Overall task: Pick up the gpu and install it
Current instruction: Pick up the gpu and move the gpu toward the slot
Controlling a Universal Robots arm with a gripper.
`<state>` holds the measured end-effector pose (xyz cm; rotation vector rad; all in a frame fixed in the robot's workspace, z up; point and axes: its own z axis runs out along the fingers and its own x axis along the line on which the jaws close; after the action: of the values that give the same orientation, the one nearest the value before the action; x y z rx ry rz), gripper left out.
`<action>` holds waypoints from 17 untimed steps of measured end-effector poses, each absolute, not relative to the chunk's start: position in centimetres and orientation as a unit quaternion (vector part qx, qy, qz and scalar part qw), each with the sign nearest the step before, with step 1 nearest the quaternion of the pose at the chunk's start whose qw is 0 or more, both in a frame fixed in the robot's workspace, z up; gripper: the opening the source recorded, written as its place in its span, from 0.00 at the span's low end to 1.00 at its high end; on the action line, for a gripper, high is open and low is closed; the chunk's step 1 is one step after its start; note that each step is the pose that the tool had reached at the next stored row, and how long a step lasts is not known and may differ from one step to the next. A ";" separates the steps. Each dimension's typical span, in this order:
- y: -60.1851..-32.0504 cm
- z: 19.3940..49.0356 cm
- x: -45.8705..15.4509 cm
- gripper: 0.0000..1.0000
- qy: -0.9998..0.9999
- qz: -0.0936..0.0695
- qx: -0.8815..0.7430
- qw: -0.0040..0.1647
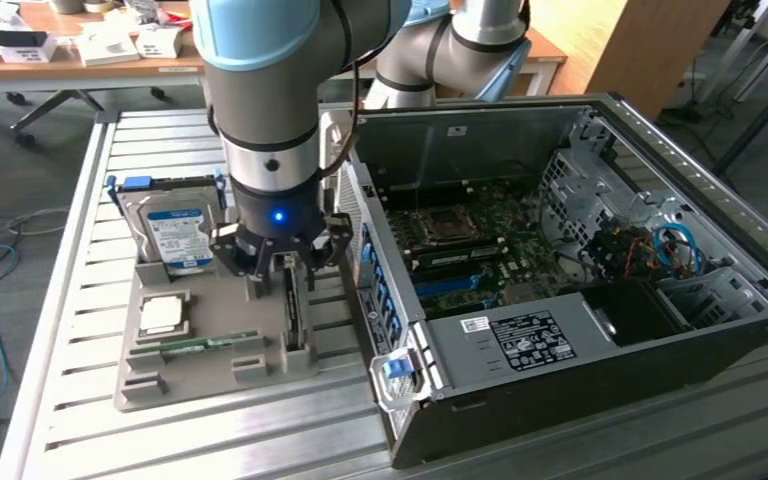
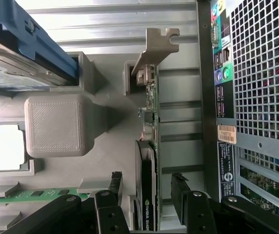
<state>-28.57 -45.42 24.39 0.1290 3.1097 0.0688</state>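
Black are my jaws, under a grey arm capped in pale blue with a blue light at the wrist. The gpu has a dark face, a green board edge and a silver bracket. Its grey holder has a fine woven texture. The hard drive is silver with a blue label, the memory stick green, and the case black with a pale square-holed grid at the rear, on a silver ribbed table

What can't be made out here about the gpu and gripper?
1. Exterior view: part of the gpu is hidden behind the gripper.
2. Wrist view: the gpu's end away from its bracket is cut off by the frame edge.
3. Exterior view: the slots in the case are too small to tell apart.
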 end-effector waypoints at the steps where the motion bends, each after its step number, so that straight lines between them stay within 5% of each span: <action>1: -45.4 24.3 -28.6 0.53 0.999 0.022 0.041 0.014; 17: -45.4 23.5 -28.6 0.53 0.999 0.022 0.041 0.014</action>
<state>-28.62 -45.40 23.47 0.1290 3.1098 0.0687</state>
